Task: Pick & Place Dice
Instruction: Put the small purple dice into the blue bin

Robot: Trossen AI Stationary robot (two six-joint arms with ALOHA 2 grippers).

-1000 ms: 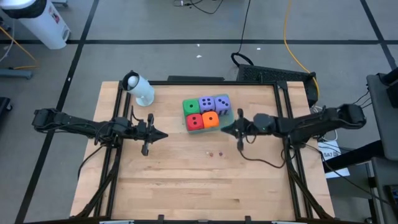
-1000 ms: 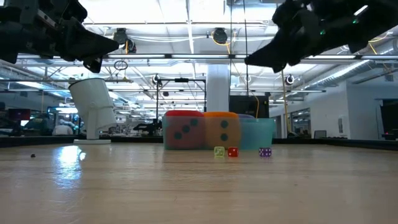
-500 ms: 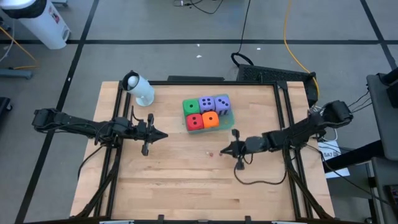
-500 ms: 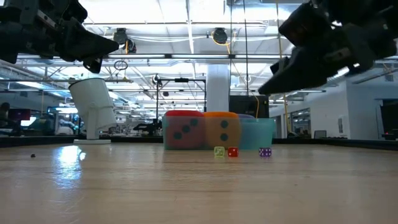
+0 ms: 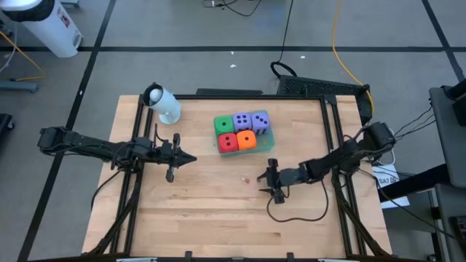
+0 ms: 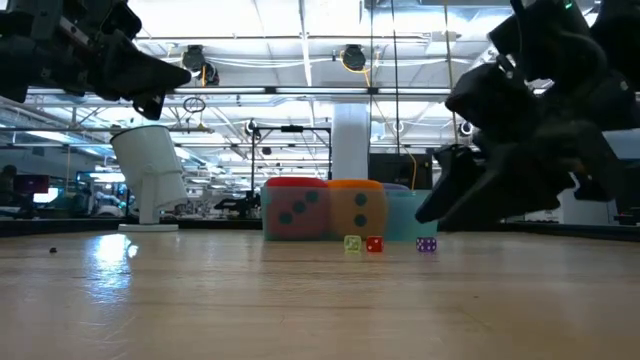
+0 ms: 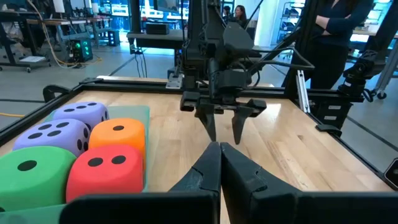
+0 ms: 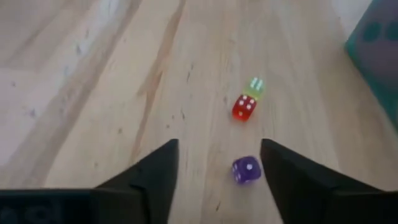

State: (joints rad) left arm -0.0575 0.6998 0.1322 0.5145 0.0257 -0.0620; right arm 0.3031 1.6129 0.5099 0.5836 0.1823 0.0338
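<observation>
Three tiny dice lie on the wood in the right wrist view: a green one (image 8: pixel 254 85), a red one (image 8: pixel 244 107) and a purple one (image 8: pixel 247 169). My right gripper (image 8: pixel 219 146) hangs open just above them, a finger on either side of the purple die, touching nothing. Large foam dice, red (image 5: pixel 227 142), orange (image 5: pixel 246 140), green (image 5: pixel 223 124) and two purple (image 5: pixel 250 121), sit packed in a teal tray (image 5: pixel 270 132). My left gripper (image 5: pixel 191 157) hovers shut to the left of the tray, high above the table.
A white cup (image 5: pixel 164 104) lies tipped near the far left corner. A cable (image 5: pixel 291 211) loops on the wood below my right arm. A raised frame (image 5: pixel 131 211) borders the table. People stand beyond the table's right edge in the left wrist view.
My right gripper has swung from beside the tray toward the table's near edge and come down over the three tiny dice. Its fingers have opened. The dice and the left arm have kept still.
</observation>
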